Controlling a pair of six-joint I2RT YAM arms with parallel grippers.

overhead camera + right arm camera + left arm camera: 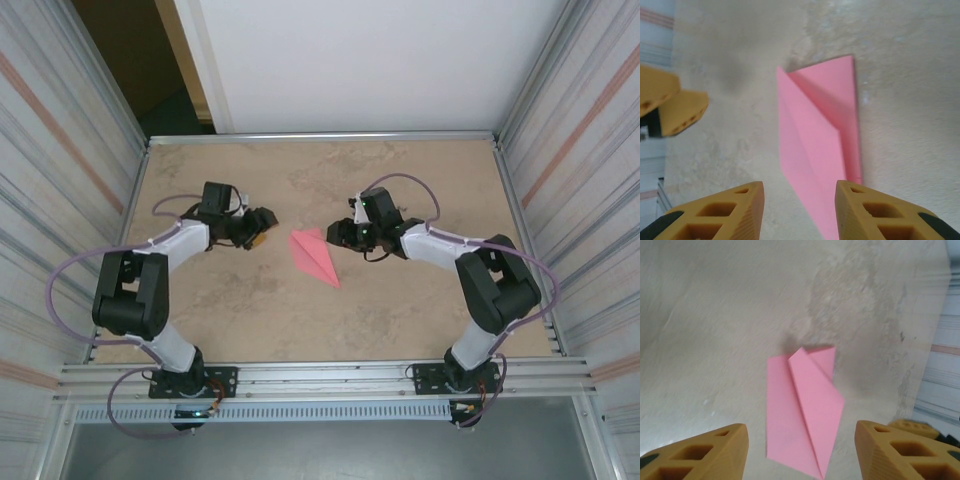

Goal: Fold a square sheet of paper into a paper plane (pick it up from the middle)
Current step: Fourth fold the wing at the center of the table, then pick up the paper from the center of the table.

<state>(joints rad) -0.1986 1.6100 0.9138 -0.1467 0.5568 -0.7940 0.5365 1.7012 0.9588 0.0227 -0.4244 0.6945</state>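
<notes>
Narrow, pointed pink-red paper plane [315, 256] lying free on the mottled beige table [400, 320], flanked by left gripper [264, 228] and right gripper [336, 232], both spread and empty.

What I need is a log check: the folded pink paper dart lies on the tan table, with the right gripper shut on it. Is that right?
Not quite. The right gripper is open, not shut on the folded pink paper dart, as the right wrist view shows. The dart does lie on the tan table.
</notes>
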